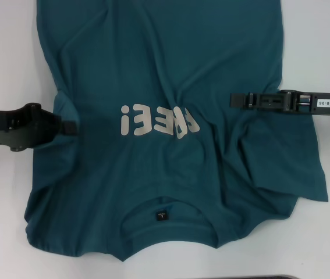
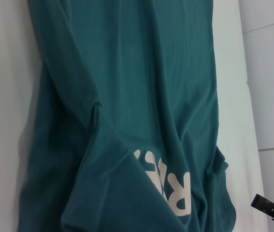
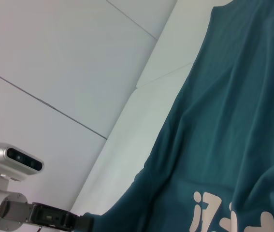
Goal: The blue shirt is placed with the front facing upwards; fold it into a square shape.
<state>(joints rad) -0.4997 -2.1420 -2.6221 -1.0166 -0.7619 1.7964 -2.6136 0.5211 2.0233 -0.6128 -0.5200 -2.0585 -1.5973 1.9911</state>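
The blue shirt [image 1: 170, 87] lies spread face-up on the white table [image 1: 7, 52], collar nearest the robot, fabric rumpled around the lettering. The left gripper [image 1: 70, 127] meets its left edge at chest height; the right gripper [image 1: 234, 100] reaches over the opposite side. Neither gripper's finger state can be told.

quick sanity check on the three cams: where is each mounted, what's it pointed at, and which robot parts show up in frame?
Head view: on the robot's head, looking down at the blue shirt spread on the white table; left gripper at the shirt's left edge, right gripper over its right side.
Left wrist view: on the left arm, looking across the shirt; only the right gripper shows, far off.
Right wrist view: on the right arm, looking across the shirt; the left gripper shows.
Shared: all three show the pale lettering.
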